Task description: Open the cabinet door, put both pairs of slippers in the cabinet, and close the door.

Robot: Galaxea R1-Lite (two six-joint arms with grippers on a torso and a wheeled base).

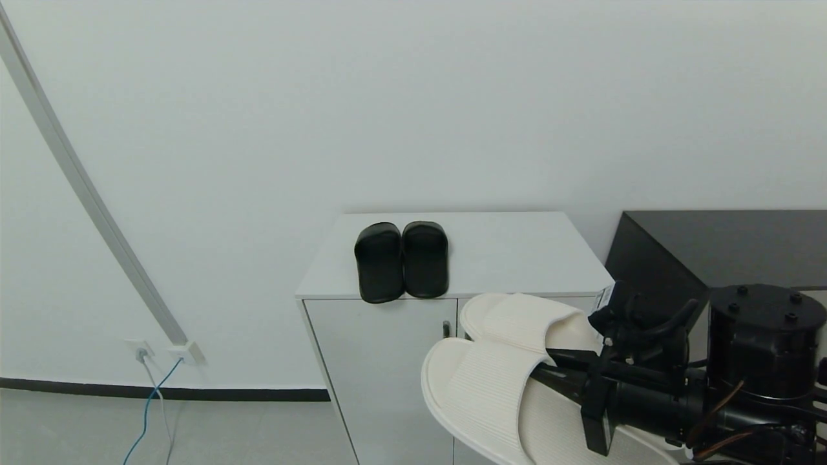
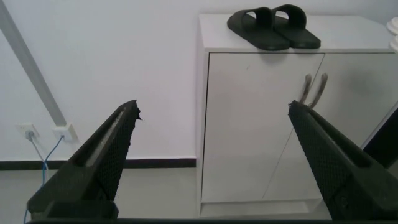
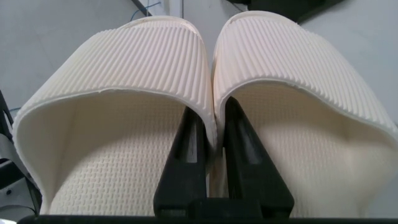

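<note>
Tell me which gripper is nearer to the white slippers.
Right. The right gripper is shut on the white slippers, pinching their inner walls together. The left gripper is open and holds nothing, facing the cabinet front, apart from the slippers.

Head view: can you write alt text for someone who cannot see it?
The right gripper holds a pair of white slippers, pinched together, in front of a closed white cabinet. A pair of black slippers sits side by side on the cabinet's top near its front edge, against a plain white wall.
</note>
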